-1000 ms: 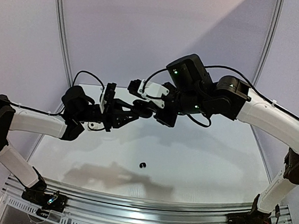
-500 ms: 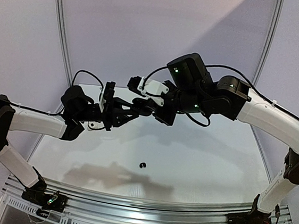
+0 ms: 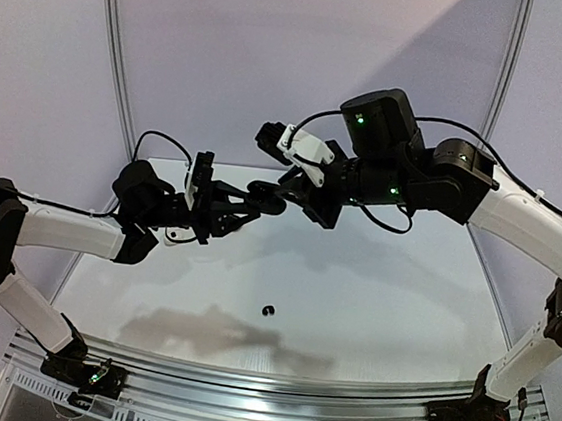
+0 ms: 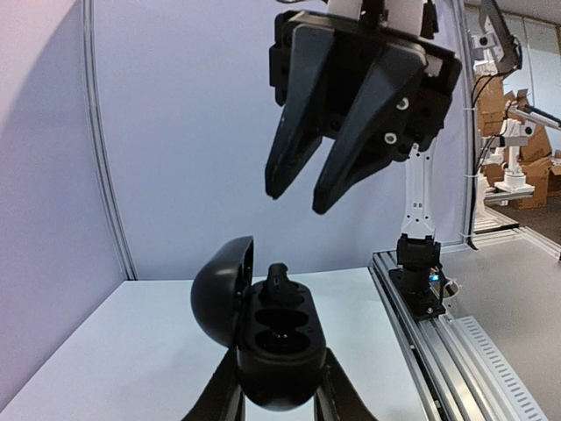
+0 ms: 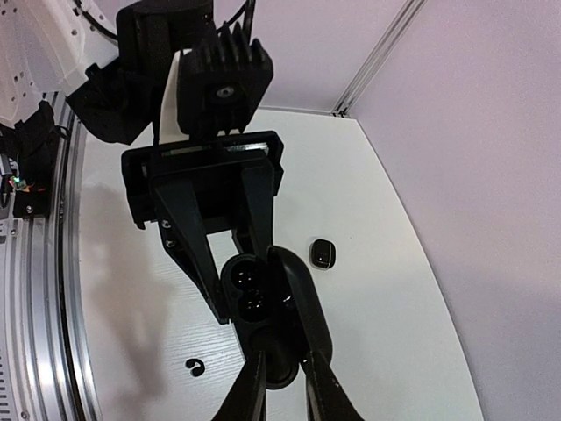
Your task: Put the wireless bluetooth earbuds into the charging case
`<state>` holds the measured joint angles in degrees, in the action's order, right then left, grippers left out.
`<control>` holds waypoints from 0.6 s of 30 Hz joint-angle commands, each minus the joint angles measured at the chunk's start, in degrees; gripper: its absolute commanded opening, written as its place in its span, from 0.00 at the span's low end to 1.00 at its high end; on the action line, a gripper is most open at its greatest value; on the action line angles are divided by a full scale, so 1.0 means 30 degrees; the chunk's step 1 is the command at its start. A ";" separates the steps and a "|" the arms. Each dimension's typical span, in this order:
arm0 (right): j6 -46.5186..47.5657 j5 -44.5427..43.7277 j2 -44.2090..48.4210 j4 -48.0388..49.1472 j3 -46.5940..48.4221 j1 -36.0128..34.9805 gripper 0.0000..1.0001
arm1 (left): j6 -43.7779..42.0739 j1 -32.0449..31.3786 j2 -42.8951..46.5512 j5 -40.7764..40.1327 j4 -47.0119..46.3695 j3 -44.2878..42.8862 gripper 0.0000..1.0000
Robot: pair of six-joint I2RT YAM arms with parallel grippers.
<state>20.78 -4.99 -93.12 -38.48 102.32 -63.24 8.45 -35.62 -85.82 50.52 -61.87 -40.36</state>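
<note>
1. The left pincer (image 4: 279,390) is clenched on the charging case (image 4: 279,351). It grips the lower body from both sides and holds it in the air, well above the table (image 3: 402,304).
2. The case's lid (image 4: 223,285) is swung open to 1 side, so both wells face up toward the right pincer (image 4: 295,200).
3. The right pincer hangs just above the case, apart from it. Its jaws are parted a little and nothing is between them.
4. A black earbud (image 4: 278,279) stands in the well farther from the left pincer's fingers. It pokes above the rim, so it may not be fully seated. I cannot tell what the nearer well holds.
5. A second, hook-shaped earbud (image 3: 268,311) lies loose on the table, well below both pincers and nearer the arm bases. A small dark oval object (image 5: 324,254) also rests on the table, below and beyond the case.
6. Judged step: 1 earbud is placed, and the right pincer is free for the next.
7. The next move likely calls for lowering the right pincer to the loose earbud and pinching that tiny, glossy piece squarely. The left pincer should keep the case level.
</note>
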 commanded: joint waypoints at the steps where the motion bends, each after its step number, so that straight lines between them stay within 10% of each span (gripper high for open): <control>1: -0.0510 0.0385 0.0543 0.0290 -0.0341 0.0264 0.17 | 0.0101 -0.0081 0.0385 -0.0087 -0.0413 -0.0256 0.00; 18: 0.0673 0.1448 -0.0502 -0.1037 0.0049 0.0365 0.21 | -0.0018 -0.0023 0.0387 -0.0059 -0.0270 -0.0260 0.00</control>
<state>21.89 -0.51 -93.21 -39.92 102.15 -62.54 8.43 -35.62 -85.82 50.52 -61.87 -40.36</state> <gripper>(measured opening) 0.210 0.249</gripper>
